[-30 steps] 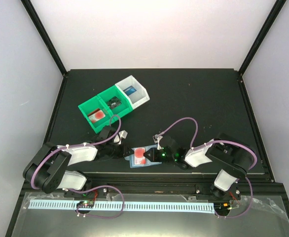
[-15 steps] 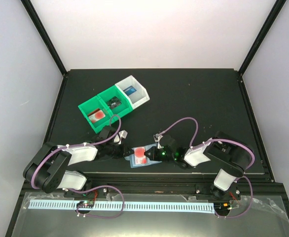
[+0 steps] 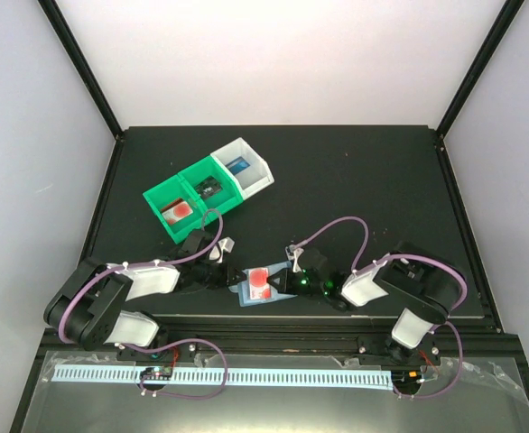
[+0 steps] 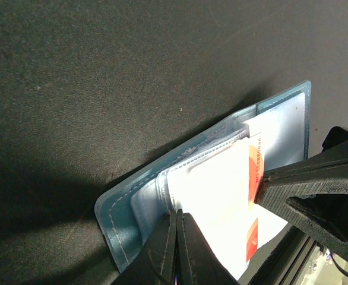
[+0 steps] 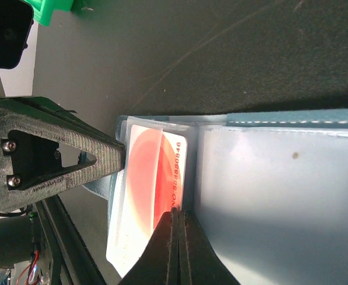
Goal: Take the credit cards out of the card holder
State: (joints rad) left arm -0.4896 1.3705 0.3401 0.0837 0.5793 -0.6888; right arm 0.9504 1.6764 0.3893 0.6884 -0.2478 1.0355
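Right wrist view: right gripper (image 5: 177,215) pinched shut on the red card (image 5: 147,178) edge in the open card holder (image 5: 281,178), lying near the black table (image 3: 355,180) front edge, left gripper (image 4: 177,218) closed tight against its opposite edge.

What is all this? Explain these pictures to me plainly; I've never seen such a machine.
Two robot arms are bolted to a black table. One picture looks down from above. The other two come from small cameras on each arm's wrist. On the table stand green bins and a white bin with cards inside, and an open pale blue card holder. The left fingers are shut, apparently pinching the card holder's clear pocket. The right fingers are shut at the edge of a red card sticking out of that pocket, seemingly gripping it.
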